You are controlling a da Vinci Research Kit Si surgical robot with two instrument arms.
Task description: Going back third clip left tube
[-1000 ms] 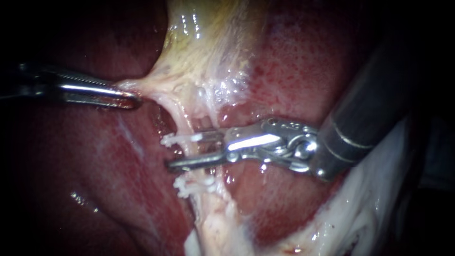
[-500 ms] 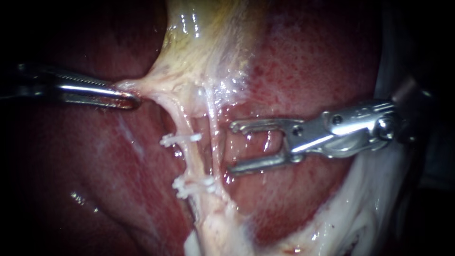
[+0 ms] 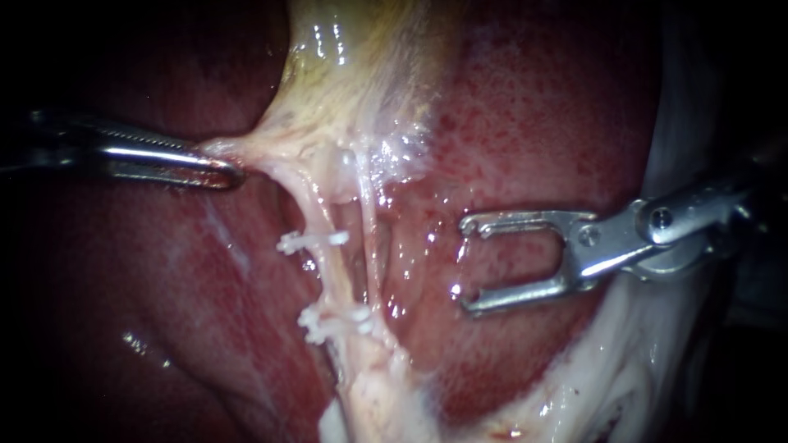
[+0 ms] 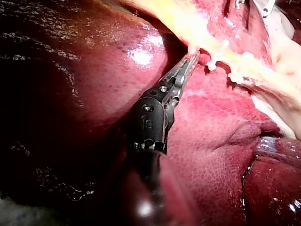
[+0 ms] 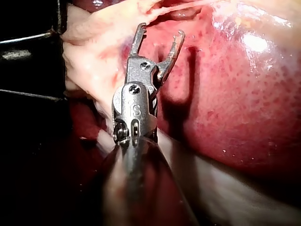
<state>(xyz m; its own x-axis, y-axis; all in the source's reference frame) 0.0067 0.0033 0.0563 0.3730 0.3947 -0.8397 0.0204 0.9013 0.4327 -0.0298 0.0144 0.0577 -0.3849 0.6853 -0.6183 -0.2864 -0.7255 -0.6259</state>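
The pale left tube (image 3: 326,262) runs down the middle of the endoscope view and carries three white clips, an upper clip (image 3: 312,240) and two lower clips close together. A thinner right tube (image 3: 371,246) lies beside it. My left instrument (image 3: 230,171) is shut on pale tissue where the gallbladder (image 3: 353,74) narrows, pulling it to the left. My right instrument (image 3: 466,264) stands apart to the right of both tubes, jaws open and empty. The left wrist view shows the left instrument (image 4: 192,59) on that tissue beside the clips (image 4: 237,75). The right wrist view shows the right instrument's (image 5: 160,32) open jaws over liver.
Red liver (image 3: 533,123) surrounds the tubes on both sides. Whitish fatty tissue (image 3: 624,361) lies under the right instrument's shaft and along the lower right. Dark liver (image 4: 70,94) fills the space beside the left instrument's shaft.
My right instrument has drawn back to the right, off the left tube between the upper and lower clips, and its jaws stand wider apart. The left instrument and the clips have stayed put.
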